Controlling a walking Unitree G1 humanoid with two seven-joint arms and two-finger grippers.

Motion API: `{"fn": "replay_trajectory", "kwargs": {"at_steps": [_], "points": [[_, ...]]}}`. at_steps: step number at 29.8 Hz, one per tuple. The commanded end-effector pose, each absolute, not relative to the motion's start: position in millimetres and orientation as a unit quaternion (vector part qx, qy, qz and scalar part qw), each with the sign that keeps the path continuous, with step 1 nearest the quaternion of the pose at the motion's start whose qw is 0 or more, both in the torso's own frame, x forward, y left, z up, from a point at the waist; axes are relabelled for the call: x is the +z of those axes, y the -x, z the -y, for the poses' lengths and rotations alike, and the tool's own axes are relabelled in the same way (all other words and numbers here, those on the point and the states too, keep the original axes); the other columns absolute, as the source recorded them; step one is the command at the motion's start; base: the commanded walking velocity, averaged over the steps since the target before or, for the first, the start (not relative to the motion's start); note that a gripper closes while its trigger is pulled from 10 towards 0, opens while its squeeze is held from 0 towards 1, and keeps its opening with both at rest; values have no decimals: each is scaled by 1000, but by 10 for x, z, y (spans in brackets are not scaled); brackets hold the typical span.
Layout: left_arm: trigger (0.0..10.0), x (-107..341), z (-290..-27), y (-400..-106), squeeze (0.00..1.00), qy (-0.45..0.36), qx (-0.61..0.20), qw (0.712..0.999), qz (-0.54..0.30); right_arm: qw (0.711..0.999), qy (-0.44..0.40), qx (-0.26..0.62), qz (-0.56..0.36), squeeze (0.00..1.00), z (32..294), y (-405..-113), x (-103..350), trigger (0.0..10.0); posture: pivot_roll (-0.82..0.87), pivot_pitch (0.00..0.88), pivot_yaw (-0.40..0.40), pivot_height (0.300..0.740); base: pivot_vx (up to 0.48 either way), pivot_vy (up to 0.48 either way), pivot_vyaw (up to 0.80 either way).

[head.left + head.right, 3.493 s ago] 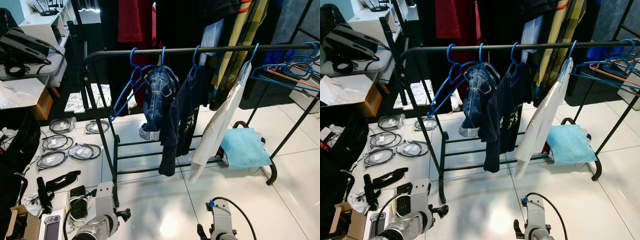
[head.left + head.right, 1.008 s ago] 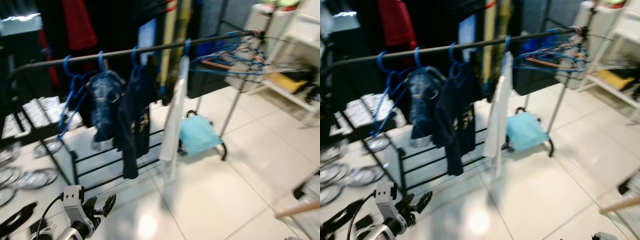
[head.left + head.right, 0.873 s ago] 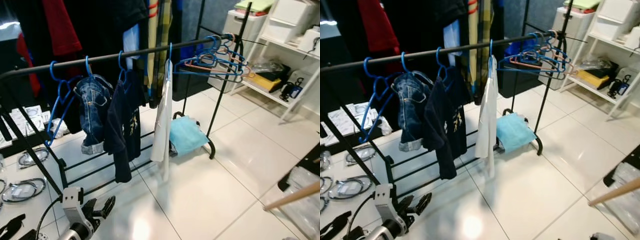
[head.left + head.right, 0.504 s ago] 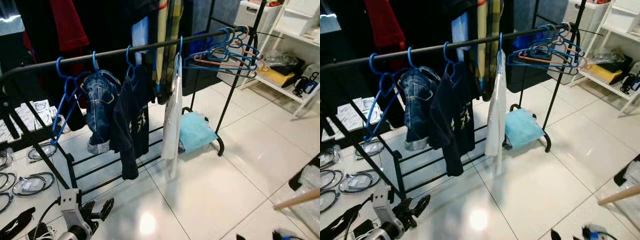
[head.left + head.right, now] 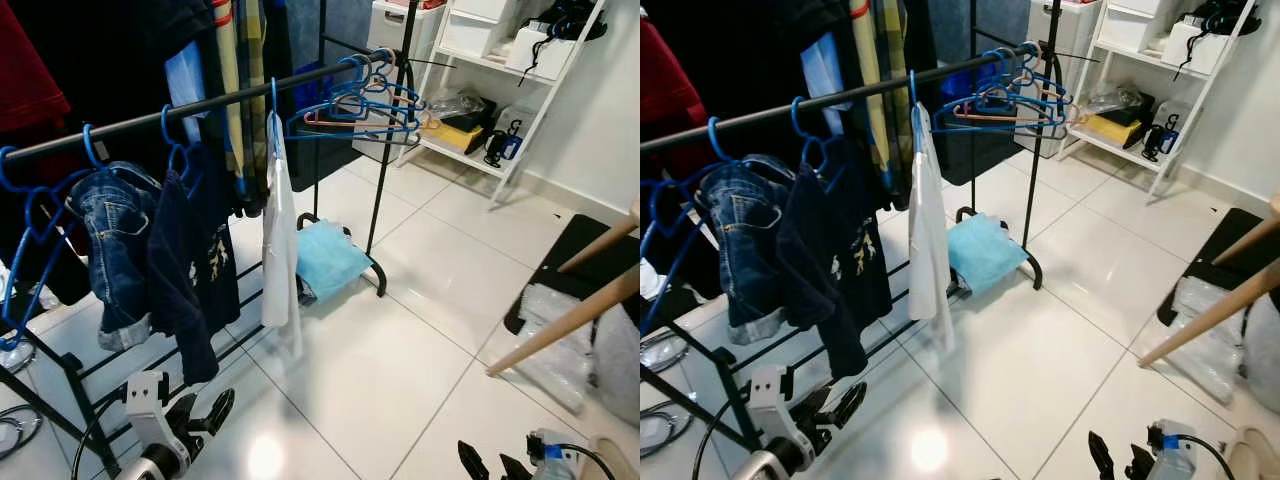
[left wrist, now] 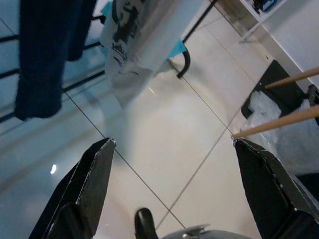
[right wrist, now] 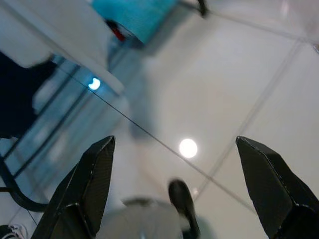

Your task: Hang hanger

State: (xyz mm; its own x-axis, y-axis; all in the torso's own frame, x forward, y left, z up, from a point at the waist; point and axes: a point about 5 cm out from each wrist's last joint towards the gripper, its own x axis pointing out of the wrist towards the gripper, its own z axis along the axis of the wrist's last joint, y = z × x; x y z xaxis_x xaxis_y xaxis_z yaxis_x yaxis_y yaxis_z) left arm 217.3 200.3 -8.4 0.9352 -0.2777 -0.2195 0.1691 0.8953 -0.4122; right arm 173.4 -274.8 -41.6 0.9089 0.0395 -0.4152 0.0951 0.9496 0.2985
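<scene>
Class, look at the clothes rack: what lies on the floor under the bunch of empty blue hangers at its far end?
A light blue cloth lies under the empty hangers, draped over the rack's foot. Whatever is beneath the cloth is covered; a dark edge peeks out at its left side, but I cannot tell what it is.

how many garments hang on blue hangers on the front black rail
3: folded blue denim jeans leftmost, dark navy printed t-shirt beside them, white shirt further right. Others may be hidden.

Three garments (image 5: 190, 260) hang; two wooden poles (image 5: 560, 320).

Head stereo pair looking down at clothes rack (image 5: 200, 105), wrist cameras facing white floor (image 6: 164, 139) closely
</scene>
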Motion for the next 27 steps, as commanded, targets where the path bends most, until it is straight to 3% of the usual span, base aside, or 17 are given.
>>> {"fn": "replay_trajectory", "kwargs": {"at_steps": [1,3,6,12,18,21,23,27], "points": [[10000,-68,-2011,-2157,0,192,-126,964,-136,967,-152,-7,-205,0,2731,-1796,-380,10000,-75,120,-6,740,0,0,0],[10000,-38,-2006,-2166,0,191,-134,964,-130,969,-150,-3,-197,0,2718,-1807,-359,10000,-78,120,-8,740,137,0,0],[10000,521,-1949,-2370,0,236,-227,944,-33,974,-145,7,-174,0,2707,-1711,-307,10000,-76,119,-10,740,321,0,0],[10000,1420,-1692,-2344,0,223,-444,867,44,971,-150,3,-184,0,2769,-1532,-359,10000,-73,118,-7,740,343,0,0],[10000,1632,-1541,-2290,0,213,-500,838,56,969,-153,-5,-193,0,2874,-1429,-368,10000,-77,118,-5,740,335,0,0],[10000,1734,-1454,-2319,0,214,-495,839,70,967,-155,-11,-201,0,2930,-1386,-368,10000,-77,118,-5,740,286,0,0],[10000,1854,-1381,-2479,0,196,-428,877,99,965,-158,-16,-210,0,2978,-1336,-379,10000,-83,114,-7,740,0,0,0],[10000,1978,-1393,-2580,0,176,-373,904,114,964,-159,-15,-213,0,2962,-1294,-400,10000,-83,112,-9,740,0,0,0]]}}
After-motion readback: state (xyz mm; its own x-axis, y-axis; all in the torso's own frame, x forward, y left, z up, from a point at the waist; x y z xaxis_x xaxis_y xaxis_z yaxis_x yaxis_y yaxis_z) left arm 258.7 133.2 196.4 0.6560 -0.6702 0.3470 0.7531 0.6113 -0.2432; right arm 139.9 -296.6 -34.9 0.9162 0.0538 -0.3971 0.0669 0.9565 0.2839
